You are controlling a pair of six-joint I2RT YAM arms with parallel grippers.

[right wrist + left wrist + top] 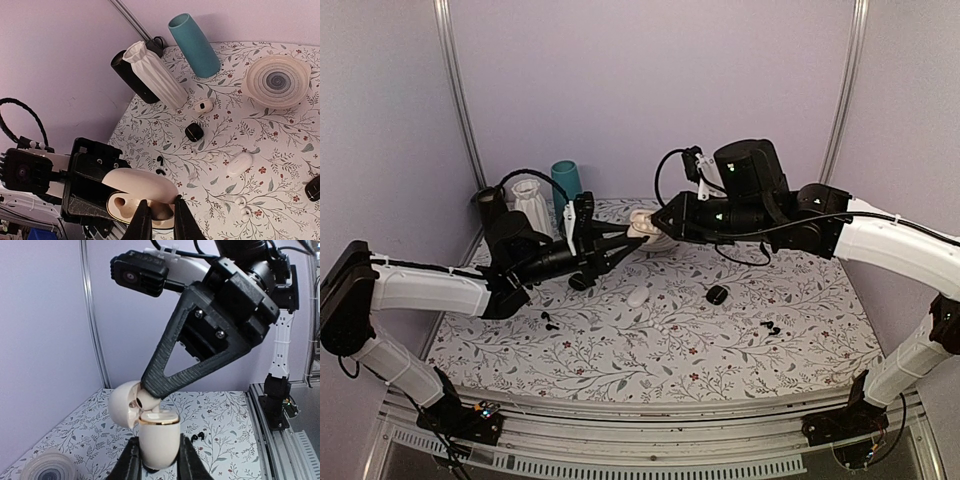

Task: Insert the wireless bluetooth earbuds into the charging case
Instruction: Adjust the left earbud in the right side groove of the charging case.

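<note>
You have both arms meeting in the air above the far part of the table [650, 350], at about 12 o'clock from its middle. Your left gripper [159, 462] is clamped on the lower body of the charging case [159, 437] and holds it clear of the table. Your right gripper [160, 220] has its fingers close together, with the tips at the open mouth of the case. A small pale rounded piece sits at these tips in the left wrist view. I cannot tell whether the fingers are closed on it.

The danger, I think, is the push. If your right gripper presses off the line of the well, the glossy case can turn or slip between the left fingers. The lid [122, 402] can also be forced back too far.

In the left wrist view the long axis of the case runs from 6 to 12 o'clock. Its mouth points to 12, and the lid hangs open toward 10 o'clock.

In the right wrist view two tiny white earbuds [242, 204] lie on the table, at about 3 o'clock from the case and well apart from it.
</note>
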